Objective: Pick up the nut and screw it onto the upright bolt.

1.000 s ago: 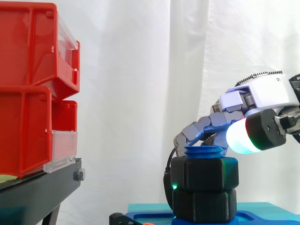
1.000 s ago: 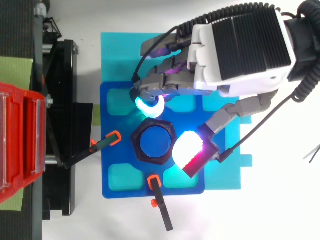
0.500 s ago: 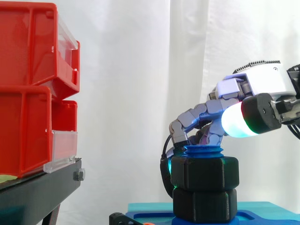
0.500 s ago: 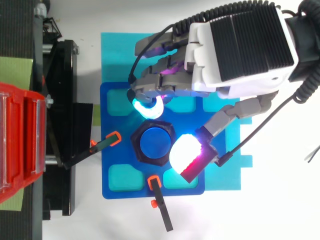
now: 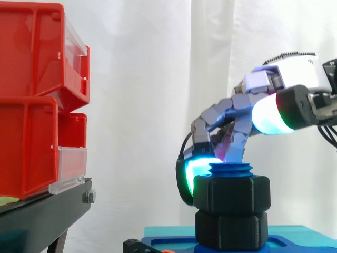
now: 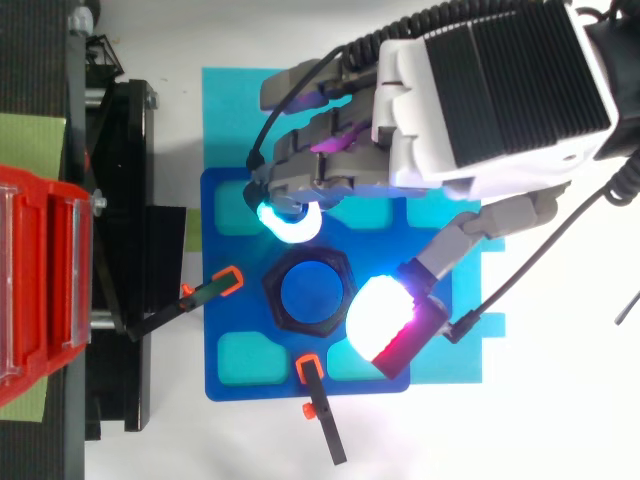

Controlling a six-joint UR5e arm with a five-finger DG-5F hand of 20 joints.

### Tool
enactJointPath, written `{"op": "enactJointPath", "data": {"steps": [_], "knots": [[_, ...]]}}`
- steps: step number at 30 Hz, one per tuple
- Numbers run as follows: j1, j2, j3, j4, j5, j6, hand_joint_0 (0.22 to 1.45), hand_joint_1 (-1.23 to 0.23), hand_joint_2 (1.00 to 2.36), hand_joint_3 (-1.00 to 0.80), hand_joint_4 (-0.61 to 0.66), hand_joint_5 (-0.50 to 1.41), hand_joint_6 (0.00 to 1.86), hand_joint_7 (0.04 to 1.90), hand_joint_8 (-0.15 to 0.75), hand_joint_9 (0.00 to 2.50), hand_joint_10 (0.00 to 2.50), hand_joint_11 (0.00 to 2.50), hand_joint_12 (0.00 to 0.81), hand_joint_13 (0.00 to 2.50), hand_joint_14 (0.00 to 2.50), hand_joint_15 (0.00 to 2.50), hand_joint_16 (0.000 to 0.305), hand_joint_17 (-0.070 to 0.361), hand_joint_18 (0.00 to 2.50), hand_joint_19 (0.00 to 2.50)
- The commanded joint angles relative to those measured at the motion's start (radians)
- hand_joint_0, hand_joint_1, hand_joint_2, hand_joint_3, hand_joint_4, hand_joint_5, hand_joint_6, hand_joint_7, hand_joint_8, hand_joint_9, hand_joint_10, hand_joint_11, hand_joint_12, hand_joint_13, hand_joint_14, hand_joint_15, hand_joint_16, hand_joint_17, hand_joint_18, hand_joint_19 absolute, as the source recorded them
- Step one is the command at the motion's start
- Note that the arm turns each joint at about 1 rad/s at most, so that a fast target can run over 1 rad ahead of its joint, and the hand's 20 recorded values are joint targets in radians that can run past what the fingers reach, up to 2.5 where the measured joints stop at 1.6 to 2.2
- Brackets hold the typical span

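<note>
Currently | nut (image 5: 231,194) sits threaded on the bolt (image 6: 310,290), near its top | hand (image 6: 480,95) spread, gripping nothing: fingertips (image 6: 288,222) on one side of the bolt, thumb pad (image 6: 378,318) lifted opposite | you seem poised to pinch and turn the nut.

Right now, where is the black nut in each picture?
Side view: the nut is the upper black hexagon, low and right of centre, below the robot hand.
Top view: the nut is the black ring near the middle, over the blue base plate.
Shared landmark: the blue bolt sticks out of the nut's top in the side view and is the blue circle inside the ring from above.
</note>
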Motion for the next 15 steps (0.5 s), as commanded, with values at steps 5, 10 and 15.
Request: {"op": "enactJointPath", "data": {"steps": [5, 10, 15], "knots": [[-0.021, 0.036, 0.014, -0.083, -0.016, -0.040, 0.51, -0.28, 1.00, -0.50, 0.24, -0.08, 0.50, 0.89, 0.242, 0.91, 0.00, 0.00, 0.251, 0.69, 0.00, 0.00, 0.030, 0.068, 0.35, 0.00], [-0.033, 0.050, 0.014, -0.080, -0.019, -0.046, 0.50, -0.28, 1.00, -0.50, 0.24, -0.08, 0.50, 0.88, 0.244, 0.91, 0.00, 0.00, 0.251, 0.69, 0.00, 0.00, 0.030, 0.068, 0.35, 0.00], [-0.052, 0.054, 0.012, -0.084, -0.019, -0.049, 0.50, -0.28, 1.00, -0.50, 0.24, -0.08, 0.50, 0.89, 0.244, 0.91, 0.00, 0.00, 0.251, 0.68, 0.00, 0.00, 0.031, 0.069, 0.34, 0.00]]}}
